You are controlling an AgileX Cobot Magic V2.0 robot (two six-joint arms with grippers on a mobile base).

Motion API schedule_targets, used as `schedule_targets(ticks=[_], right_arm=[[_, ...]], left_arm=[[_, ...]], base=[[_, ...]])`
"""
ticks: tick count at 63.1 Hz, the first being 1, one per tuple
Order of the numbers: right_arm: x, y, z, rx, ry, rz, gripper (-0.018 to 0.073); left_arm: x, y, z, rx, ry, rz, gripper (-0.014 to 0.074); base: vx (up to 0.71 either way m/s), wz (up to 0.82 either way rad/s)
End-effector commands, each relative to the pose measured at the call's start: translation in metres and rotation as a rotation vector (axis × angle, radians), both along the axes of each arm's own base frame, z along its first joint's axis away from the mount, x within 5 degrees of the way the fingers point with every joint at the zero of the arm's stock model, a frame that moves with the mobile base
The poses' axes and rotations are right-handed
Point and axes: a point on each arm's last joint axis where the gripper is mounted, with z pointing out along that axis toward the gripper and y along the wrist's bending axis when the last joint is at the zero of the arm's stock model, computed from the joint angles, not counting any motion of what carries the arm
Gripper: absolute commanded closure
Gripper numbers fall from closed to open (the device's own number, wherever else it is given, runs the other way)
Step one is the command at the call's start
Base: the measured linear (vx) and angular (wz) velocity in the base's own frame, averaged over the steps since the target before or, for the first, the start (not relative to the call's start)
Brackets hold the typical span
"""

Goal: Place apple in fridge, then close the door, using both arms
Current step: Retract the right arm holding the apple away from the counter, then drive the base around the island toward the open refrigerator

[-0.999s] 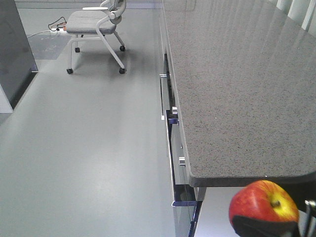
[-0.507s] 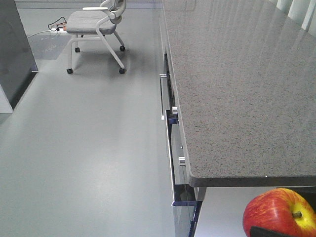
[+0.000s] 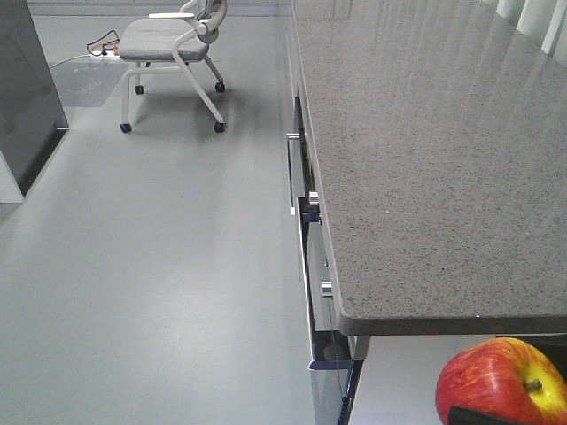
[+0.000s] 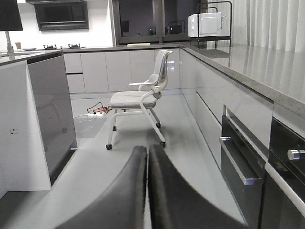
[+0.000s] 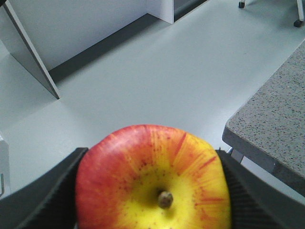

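The right gripper (image 5: 152, 193) has the apple (image 5: 153, 179) clamped between its two black ribbed pads (image 5: 45, 202), one pressing on each side, spread only as wide as the fruit. The apple sits stem-up, yellow around the stem and streaked red toward the edges. It hangs in the air over the pale grey floor (image 3: 177, 266), just off the rounded corner of the speckled grey countertop (image 3: 425, 159) and lower than the top's surface.

The left gripper (image 4: 147, 157) is empty, with its two black fingers (image 4: 128, 191) pressed flat against each other. It faces down the aisle toward a grey wheeled chair (image 4: 138, 98).

A white microwave (image 4: 205, 24) stands on a rack at the far end of the counter. A dark grey cabinet (image 4: 50, 114) stands to the left, and the small mark on its white side is too small to read.
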Motion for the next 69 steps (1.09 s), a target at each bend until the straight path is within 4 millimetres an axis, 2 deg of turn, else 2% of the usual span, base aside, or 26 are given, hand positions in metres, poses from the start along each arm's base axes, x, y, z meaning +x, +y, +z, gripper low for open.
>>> schedule_targets(ticks=[1, 31, 69], right_arm=[[0.0021, 0.0011, 0.0146, 0.064, -0.075, -0.008, 0.0198], [0.0021, 0.0012, 0.0147, 0.064, -0.075, -0.007, 0.0198], [0.0022, 0.0012, 0.0149, 0.066, -0.077, -0.008, 0.0198]], left_arm=[[-0.0007, -0.0001, 0.0003, -0.003, -0.070, -0.002, 0.0603], [-0.0007, -0.0001, 0.0003, -0.003, -0.070, -0.002, 0.0603], [-0.0007, -0.0001, 0.0003, -0.003, -0.070, -0.002, 0.0603]], base=[[0.00, 0.00], [-0.01, 0.08], [-0.02, 0.34]])
